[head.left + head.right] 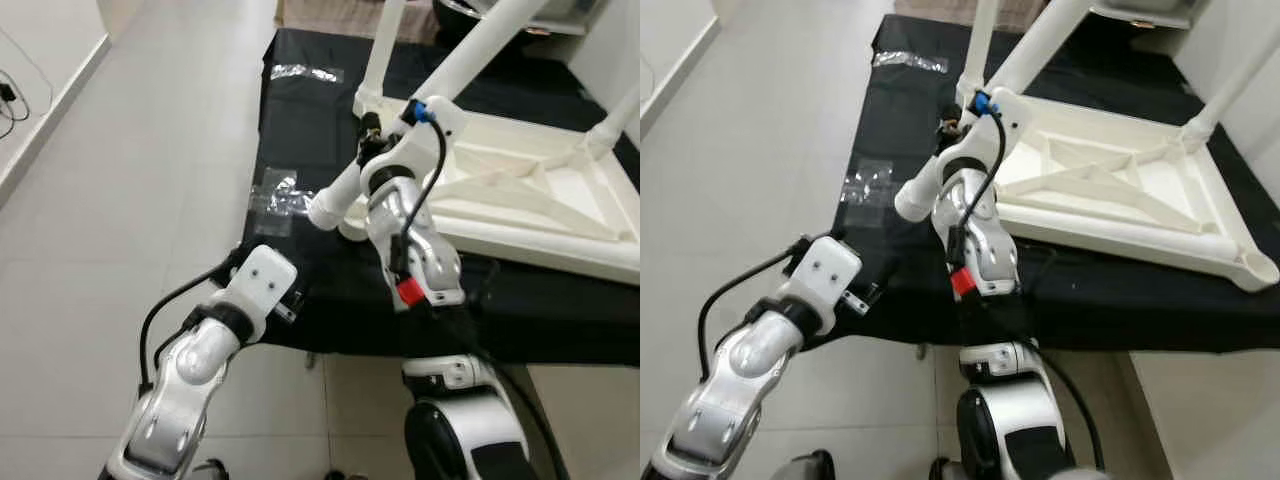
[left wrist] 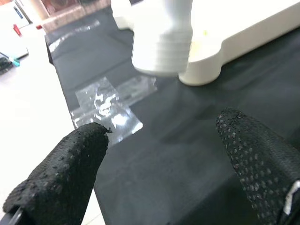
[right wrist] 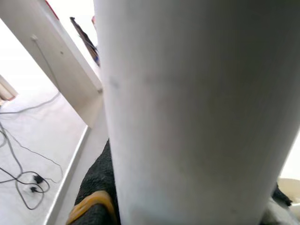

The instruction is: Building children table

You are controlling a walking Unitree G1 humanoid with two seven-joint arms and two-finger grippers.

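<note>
The white kids' table (image 1: 1120,200) is lying upside down on a black cloth (image 1: 300,130) spread over a work table, legs sticking up. The right claw (image 1: 372,135) is clamped around a loose white leg (image 1: 340,195), held at an angle with its threaded end hanging just off the table's near-left corner. The left claw (image 2: 164,154) hovers low over the cloth's near-left edge, fingers (image 2: 61,173) spread wide with nothing between them. Some strips of clear tape lie near the cloth's left edge.
</note>
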